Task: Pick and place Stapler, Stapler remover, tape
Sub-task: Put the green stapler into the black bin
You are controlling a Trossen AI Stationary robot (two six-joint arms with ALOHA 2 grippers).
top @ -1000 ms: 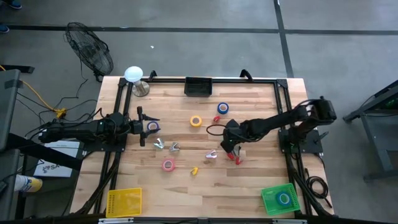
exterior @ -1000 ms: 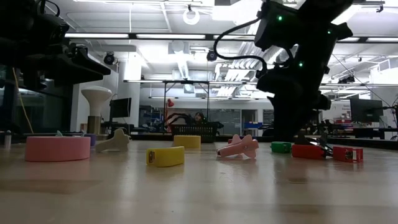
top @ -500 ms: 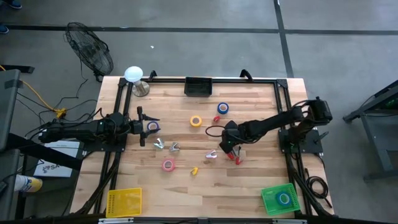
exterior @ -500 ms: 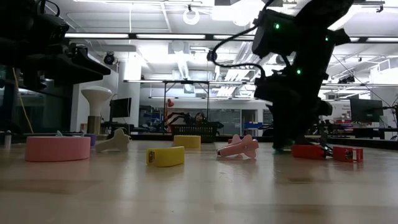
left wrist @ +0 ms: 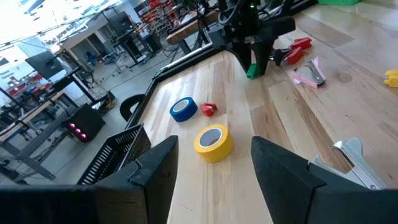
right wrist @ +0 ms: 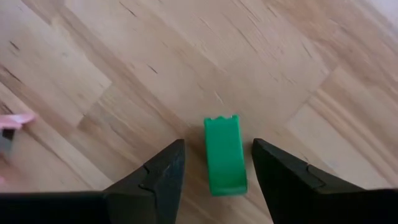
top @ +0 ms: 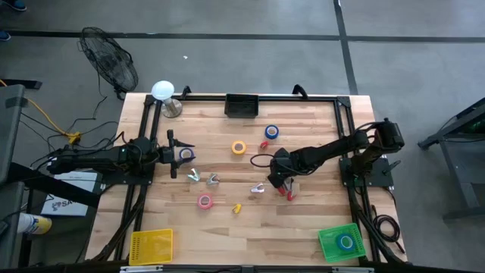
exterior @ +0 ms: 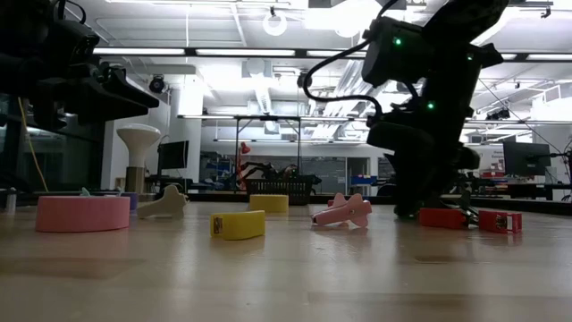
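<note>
The right end effector (right wrist: 214, 165) is lowered near the middle of the table (top: 303, 220), its fingers (right wrist: 155, 180) spread with a small green stapler (right wrist: 224, 155) lying flat on the wood between them, not pinched; a red stapler (top: 286, 191) and a pink stapler remover (top: 258, 189) lie just beside it. The left end effector (top: 173, 154) waits open at the table's left edge, a purplish-blue tape (top: 186, 154) close in front of it; yellow tape (left wrist: 213, 142) and blue tape (left wrist: 183, 109) lie farther ahead.

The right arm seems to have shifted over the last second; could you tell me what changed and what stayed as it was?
The right gripper has come down and slightly toward the table's left, its open fingers now straddling the small green stapler; nothing is gripped yet. The left gripper stayed open near the purplish-blue tape, and the items on the table did not move.
</note>
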